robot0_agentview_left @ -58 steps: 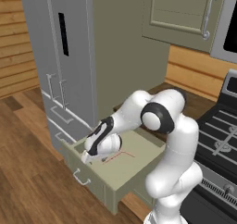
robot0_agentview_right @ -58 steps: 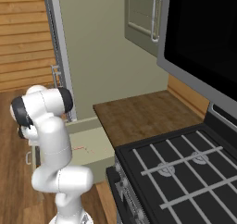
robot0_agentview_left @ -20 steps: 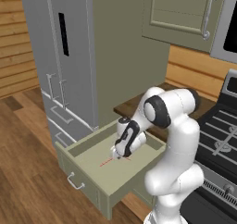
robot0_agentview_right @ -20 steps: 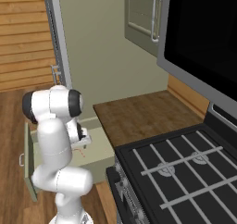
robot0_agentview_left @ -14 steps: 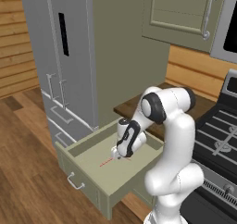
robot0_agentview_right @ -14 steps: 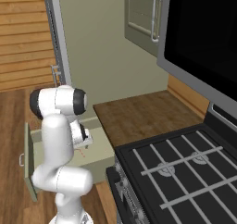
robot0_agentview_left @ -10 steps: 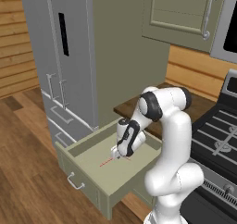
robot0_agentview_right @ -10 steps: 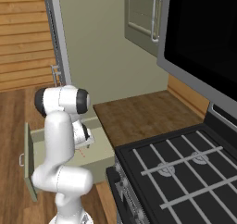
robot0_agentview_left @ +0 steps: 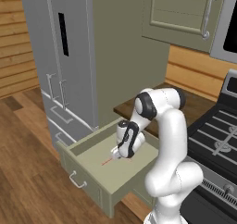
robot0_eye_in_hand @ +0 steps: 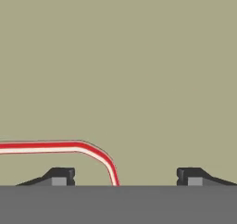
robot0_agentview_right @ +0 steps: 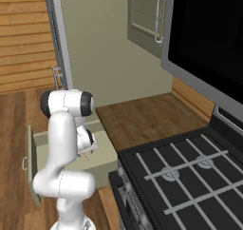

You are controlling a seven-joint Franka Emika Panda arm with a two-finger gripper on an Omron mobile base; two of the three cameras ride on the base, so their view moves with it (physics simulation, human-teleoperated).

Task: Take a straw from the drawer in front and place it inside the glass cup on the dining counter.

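Thin red straw [robot0_eye_in_hand: 69, 146] – bent – on flat sage drawer [robot0_agentview_left: 92, 172] floor.

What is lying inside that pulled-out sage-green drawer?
A thin red bent straw lies on the floor of the sage-green drawer, between the open gripper's fingertips. The arm covers the drawer's far right corner.

1. The white arm rises from its base, bends at a dark-jointed elbow and folds forward and down.
2. The wrist points steeply downward, carrying the gripper [robot0_agentview_left: 115, 153] low in front of the robot's body.
3. In the right base view the gripper [robot0_agentview_right: 88, 147] sits tucked just beside the arm's upright column, partly hidden by it.
4. In the hand view the two dark fingertips [robot0_eye_in_hand: 59, 176] stand well apart, with the jaws wide and the gripper [robot0_eye_in_hand: 124, 177] not clamped on anything.
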